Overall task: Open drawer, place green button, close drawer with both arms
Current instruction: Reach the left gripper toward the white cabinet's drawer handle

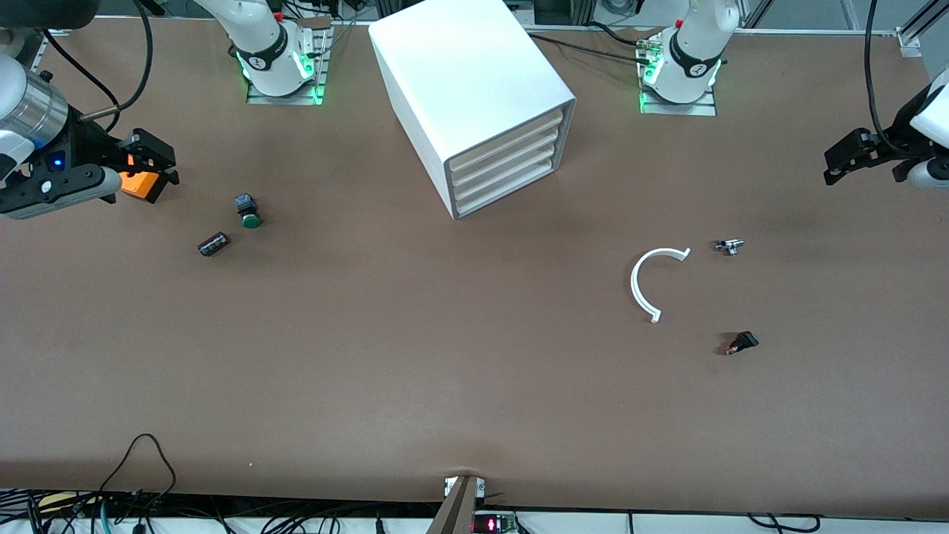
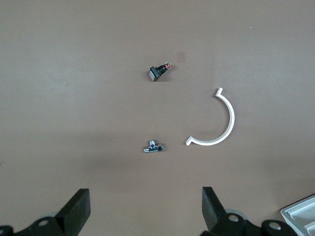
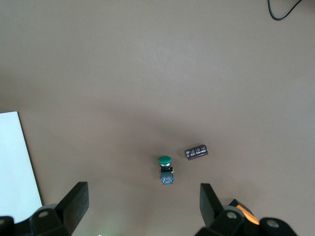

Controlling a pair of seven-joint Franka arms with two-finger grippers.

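Observation:
The white cabinet (image 1: 474,89) stands between the two arm bases with all four drawers shut; the lower two drawers (image 1: 506,187) show as thin white fronts. The button (image 1: 248,211), a green cap on a dark body, lies on the table toward the right arm's end, beside a dark cylinder (image 1: 213,243). It also shows in the right wrist view (image 3: 166,170). My right gripper (image 1: 158,167) (image 3: 142,194) is open and empty, up over the table near the button. My left gripper (image 1: 844,159) (image 2: 145,201) is open and empty, up over the left arm's end of the table.
An orange part is fixed to the right gripper. Toward the left arm's end lie a white arc (image 1: 649,282) (image 2: 219,123), a small metal part (image 1: 730,245) (image 2: 153,147) and a small black part (image 1: 741,343) (image 2: 158,72). Cables run along the table's near edge.

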